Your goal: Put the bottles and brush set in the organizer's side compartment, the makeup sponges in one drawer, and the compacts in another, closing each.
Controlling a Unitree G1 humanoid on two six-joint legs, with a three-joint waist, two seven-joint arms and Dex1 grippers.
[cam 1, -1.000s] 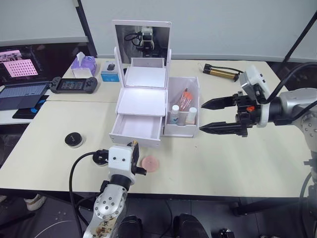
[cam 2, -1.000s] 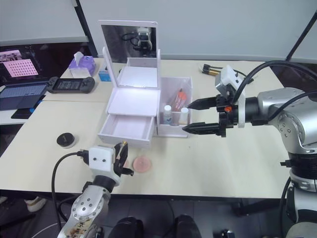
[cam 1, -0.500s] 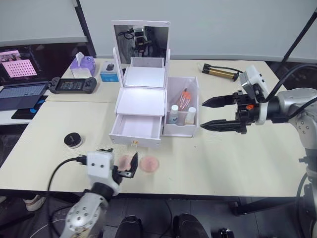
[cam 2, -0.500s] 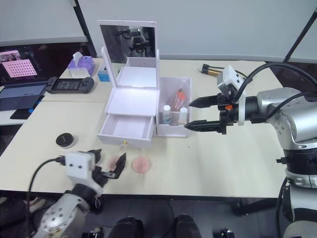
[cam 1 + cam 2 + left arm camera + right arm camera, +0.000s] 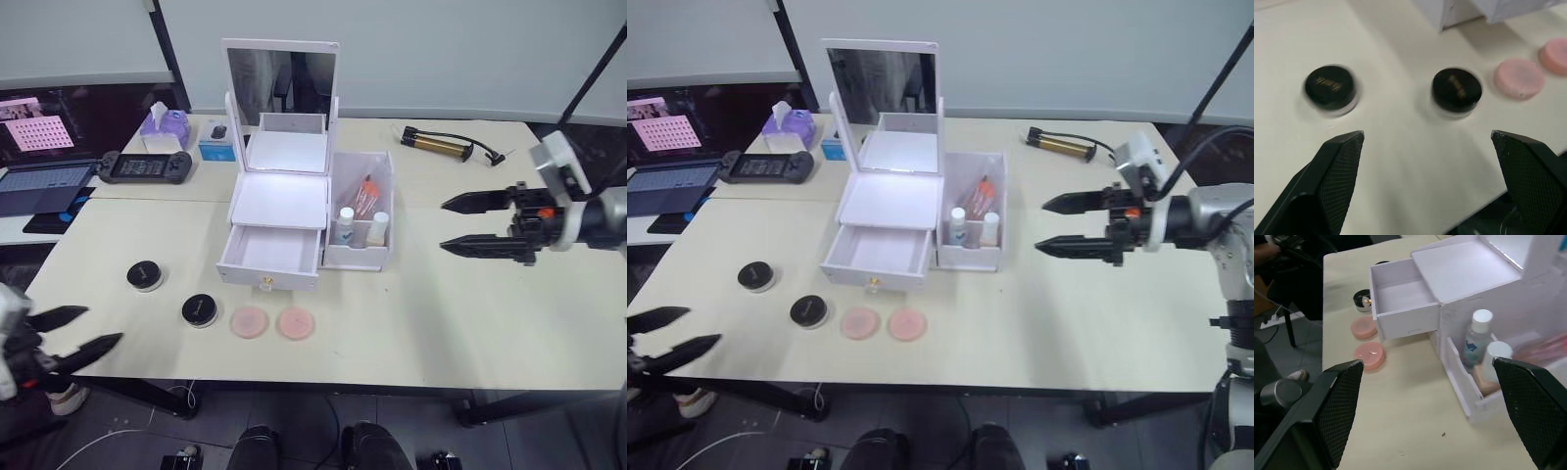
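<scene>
No lettering can be made out with any certainty. The two black compacts (image 5: 1456, 91) (image 5: 1330, 88), lying at about seven and eight o'clock from the organizer (image 5: 284, 211), each carry a small gold mark on the lid, too blurred to read. The monitor (image 5: 39, 135) at the table's ten o'clock corner shows a pink grid with no legible characters.
</scene>
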